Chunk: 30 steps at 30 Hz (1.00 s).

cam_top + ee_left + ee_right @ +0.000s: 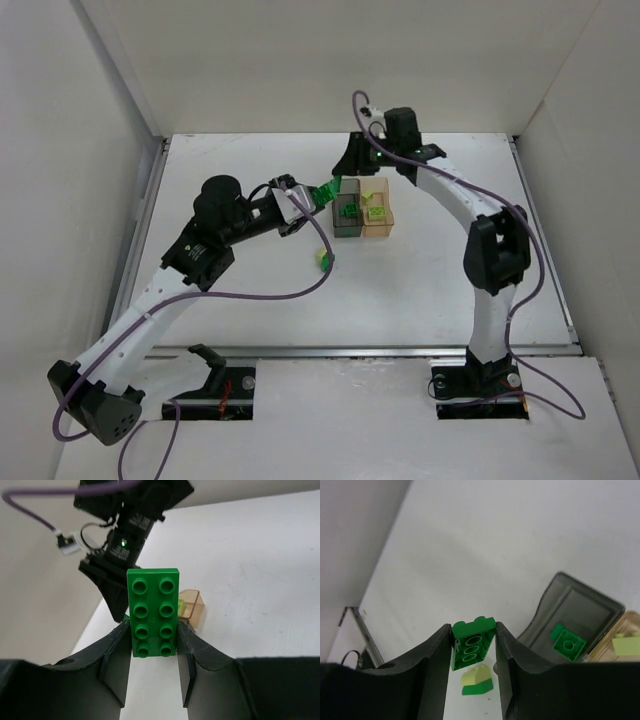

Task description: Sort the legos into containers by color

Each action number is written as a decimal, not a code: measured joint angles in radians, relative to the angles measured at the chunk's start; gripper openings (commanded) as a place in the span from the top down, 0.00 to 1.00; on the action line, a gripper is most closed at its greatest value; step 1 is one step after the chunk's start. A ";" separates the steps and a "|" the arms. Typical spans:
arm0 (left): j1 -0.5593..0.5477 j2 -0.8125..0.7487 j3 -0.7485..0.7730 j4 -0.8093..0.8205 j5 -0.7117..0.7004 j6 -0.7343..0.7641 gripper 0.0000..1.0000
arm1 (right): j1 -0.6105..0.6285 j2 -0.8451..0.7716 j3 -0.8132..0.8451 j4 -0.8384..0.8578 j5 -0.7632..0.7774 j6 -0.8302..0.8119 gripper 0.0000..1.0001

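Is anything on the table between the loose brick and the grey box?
No. In the top view, the stretch of table between the loose brick and the grey box is bare.

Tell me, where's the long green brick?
In the left wrist view, the long green brick sits pinched in the left gripper, held just left of the grey box.
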 measured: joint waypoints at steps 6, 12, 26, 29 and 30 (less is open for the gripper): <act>0.018 -0.004 -0.033 0.026 -0.023 -0.140 1.00 | 0.037 0.143 -0.004 -0.097 0.066 -0.025 0.50; 0.027 0.000 -0.033 0.072 -0.013 -0.243 1.00 | 0.032 0.131 -0.001 -0.127 0.064 -0.103 0.02; 0.159 0.249 0.070 0.349 0.354 -0.707 1.00 | -0.075 -0.428 -0.222 -0.038 -0.233 -0.372 0.01; 0.160 0.327 0.126 0.413 0.459 -0.777 1.00 | -0.079 -0.529 -0.238 0.016 -0.332 -0.405 0.05; 0.160 0.340 0.139 0.425 0.479 -0.789 1.00 | -0.073 -0.546 -0.242 0.029 -0.362 -0.415 0.07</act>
